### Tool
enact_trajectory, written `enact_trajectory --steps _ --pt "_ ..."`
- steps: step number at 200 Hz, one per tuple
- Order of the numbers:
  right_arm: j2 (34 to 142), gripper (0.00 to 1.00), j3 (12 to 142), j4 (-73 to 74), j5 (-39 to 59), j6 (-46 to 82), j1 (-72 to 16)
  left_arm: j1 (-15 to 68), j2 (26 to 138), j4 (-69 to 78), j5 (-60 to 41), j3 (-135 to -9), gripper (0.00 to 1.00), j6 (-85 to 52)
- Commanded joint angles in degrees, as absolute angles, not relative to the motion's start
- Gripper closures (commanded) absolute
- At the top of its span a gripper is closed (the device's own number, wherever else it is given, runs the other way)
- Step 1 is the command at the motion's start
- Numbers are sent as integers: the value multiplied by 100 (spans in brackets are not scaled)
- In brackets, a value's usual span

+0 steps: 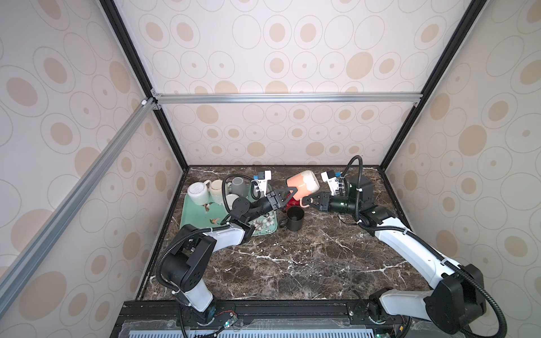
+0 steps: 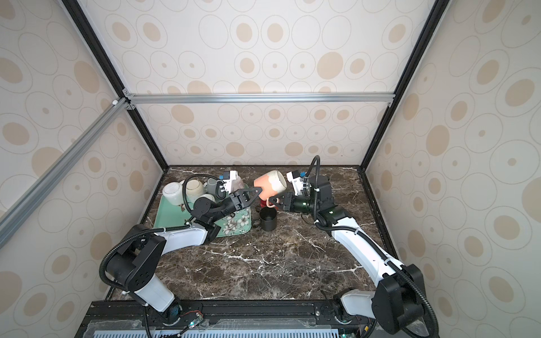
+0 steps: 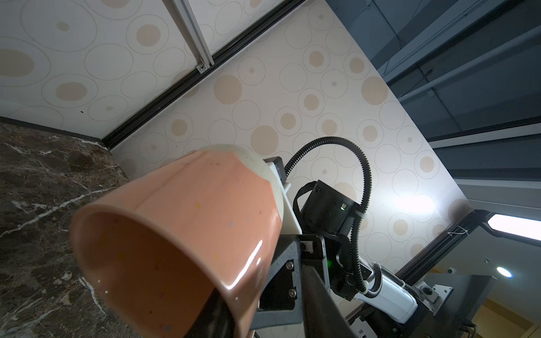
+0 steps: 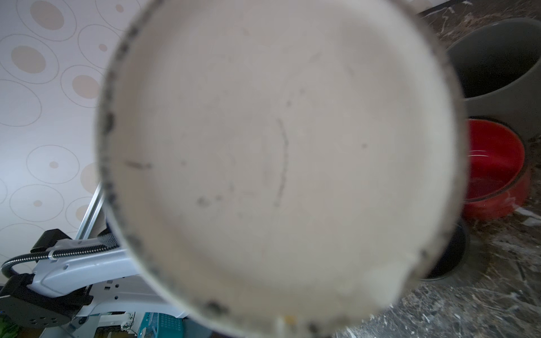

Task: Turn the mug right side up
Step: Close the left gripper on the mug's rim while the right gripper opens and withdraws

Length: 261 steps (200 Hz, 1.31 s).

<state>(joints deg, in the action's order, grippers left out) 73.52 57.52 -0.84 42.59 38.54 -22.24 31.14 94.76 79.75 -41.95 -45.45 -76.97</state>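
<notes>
Jaws of the right gripper point(image 1: 308, 202) pinch the handle of the peach mug point(image 1: 303, 182), holding it aloft on its side, long axis running between both grippers: mouth toward the left gripper point(image 1: 288, 195), whose narrow jaws meet the rim, grip unclear.

Salmon-pink mug point(image 1: 301, 183) (cream base); green floral tray point(image 1: 191, 215); brown marbled table point(image 1: 292, 263).

No legible txt or nos, prob too blurry
</notes>
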Motion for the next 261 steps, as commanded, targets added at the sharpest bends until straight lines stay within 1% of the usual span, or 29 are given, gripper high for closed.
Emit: enact_trajectory --steps 1,17,23,47,67,77,86,96,109,122,130,148,166,186,204,218,235,261 --pt "7348 100 5906 510 4475 3824 -2265 3189 9478 8654 -4480 -4893 67 -7975" --pt "7360 100 5897 462 4482 3801 -2275 3208 9514 8688 -4499 -4943 72 -7994" --pt "7358 100 5889 433 4482 3790 -2268 3202 9531 8706 -4516 -4971 75 -8003" --pt "7357 100 5895 306 4428 3728 -2281 3210 9605 8821 -4574 -5051 100 -8102" --pt "7330 100 5906 158 4329 3666 -2281 3217 9628 8984 -4633 -5055 100 -8131" --pt "7302 96 5919 49 4221 3610 -2277 3213 9599 8956 -4657 -5030 100 -8072" --pt "7258 90 5935 -79 4104 3546 -2278 3214 9536 8872 -4671 -5005 100 -7965" --pt "7202 78 5937 -227 3958 3460 -2277 3216 9448 8674 -4706 -4984 100 -7771" --pt "7114 67 5942 -386 3776 3341 -2281 3209 9296 8287 -4758 -4989 100 -7445" --pt "7020 59 5951 -591 3533 3214 -2278 3214 9113 7769 -4818 -5025 100 -7039" --pt "6942 56 5970 -770 3313 3134 -2279 3217 8980 7353 -4842 -5073 100 -6688" --pt "6745 53 5972 -1201 2616 2995 -2281 3149 8617 6034 -4994 -5311 100 -5724" --pt "6514 52 5886 -1374 2248 2832 -2277 3019 8165 4309 -4908 -5664 100 -4426" --pt "6290 51 5795 -1470 2034 2710 -2281 2947 7684 2386 -4468 -6161 100 -2707" --pt "6133 50 5722 -1536 1816 2620 -2277 2951 7322 994 -3866 -6537 100 -1410" --pt "6044 51 5655 -1522 1665 2593 -2282 2949 7060 336 -3431 -6676 100 -673" --pt "5977 51 5592 -1472 1532 2580 -2277 2947 6726 -108 -3060 -6682 100 7" --pt "5992 51 5577 -1392 1457 2580 -2280 2988 6294 -618 -2885 -6610 100 938"
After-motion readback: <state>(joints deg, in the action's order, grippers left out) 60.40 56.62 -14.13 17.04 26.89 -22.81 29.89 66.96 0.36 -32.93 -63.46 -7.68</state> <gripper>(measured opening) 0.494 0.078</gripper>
